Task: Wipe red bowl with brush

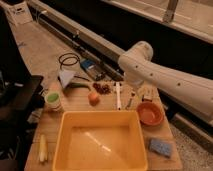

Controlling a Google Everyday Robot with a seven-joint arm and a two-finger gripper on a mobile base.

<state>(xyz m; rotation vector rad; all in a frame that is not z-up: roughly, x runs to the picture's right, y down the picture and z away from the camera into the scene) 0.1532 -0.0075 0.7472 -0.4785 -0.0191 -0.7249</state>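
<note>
The red bowl (pixel 150 113) sits on the wooden table (pixel 75 104) at the right, just beyond the tub's far right corner. The white brush (pixel 118 96) lies flat on the table left of the bowl, its length running toward and away from me. A grey fork (pixel 131 100) lies between the brush and the bowl. My gripper (pixel 145 92) hangs at the end of the white arm (pixel 165 80), well above the table behind the bowl and right of the brush. It holds nothing that I can see.
A big yellow tub (pixel 60 137) fills the table's front. A blue sponge (pixel 160 146) lies at the front right. An orange fruit (pixel 93 98), a green cup (pixel 52 100) and a pale cone (pixel 66 77) stand at the left. A yellow stick-like item (pixel 42 148) lies near the left edge.
</note>
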